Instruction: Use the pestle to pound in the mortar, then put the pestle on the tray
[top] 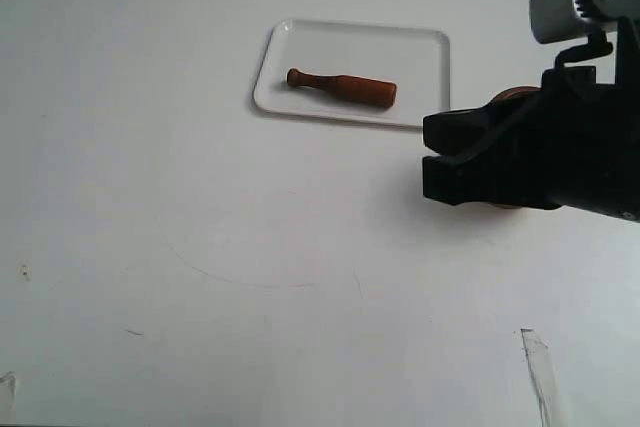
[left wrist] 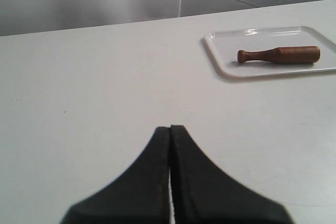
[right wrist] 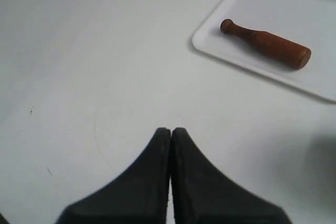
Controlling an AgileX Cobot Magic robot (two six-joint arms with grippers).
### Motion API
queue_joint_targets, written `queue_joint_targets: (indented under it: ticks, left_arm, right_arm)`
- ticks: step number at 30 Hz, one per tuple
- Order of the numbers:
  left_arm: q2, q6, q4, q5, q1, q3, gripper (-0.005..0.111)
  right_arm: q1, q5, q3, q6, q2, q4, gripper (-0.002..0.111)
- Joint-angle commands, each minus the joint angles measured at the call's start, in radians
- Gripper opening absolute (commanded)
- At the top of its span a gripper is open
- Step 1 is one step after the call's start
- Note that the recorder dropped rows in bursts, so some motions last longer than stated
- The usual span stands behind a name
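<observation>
The slim reddish-brown pestle point(top: 342, 88) lies flat on the white tray point(top: 420, 52) at the back of the table, knob end to the left. It also shows on the tray in the left wrist view, pestle point(left wrist: 281, 55) on tray point(left wrist: 220, 56), and in the right wrist view, pestle point(right wrist: 268, 43) on tray point(right wrist: 315, 14). My right gripper point(top: 426, 154) is shut and empty, hanging right of the tray's near corner. Its arm hides nearly all of the brown mortar point(top: 518, 94); only slivers show. My left gripper point(left wrist: 170, 128) is shut, empty, and out of the exterior view. The right gripper point(right wrist: 171, 129) points over bare table.
The white table top point(top: 200, 247) carries a faint curved scratch and small marks. A strip of clear tape point(top: 537, 372) sticks near the front right. The table's far edge point(left wrist: 105, 24) meets a grey backdrop.
</observation>
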Motion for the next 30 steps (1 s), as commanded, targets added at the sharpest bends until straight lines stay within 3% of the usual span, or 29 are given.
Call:
queue_joint_targets:
  ticks: [1,3,12,19,30]
  left_arm:
    - [-0.001,-0.008,-0.007,-0.003,-0.008,0.001,0.0]
    - [-0.001,-0.008,-0.007,-0.003,-0.008,0.001,0.0]
    - [-0.001,-0.008,-0.007,-0.003,-0.008,0.001,0.0]
    - [-0.001,-0.008,-0.007,-0.003,-0.008,0.001,0.0]
    - [-0.001,-0.008,-0.007,-0.003,-0.008,0.001,0.0]
  right_arm:
    - [-0.003,-0.013,0.006,-0.001,-0.039,0.006,0.0]
    - [-0.035,-0.007,0.006,-0.003,-0.111,-0.017,0.0]
    - [-0.409,-0.089,0.272,-0.054,-0.676,-0.071,0.0]
    - [-0.629,-0.089,0.377,-0.054,-0.837,-0.065,0.0]
    - [-0.782,-0.087,0.493,-0.054,-0.983,-0.023,0.0]
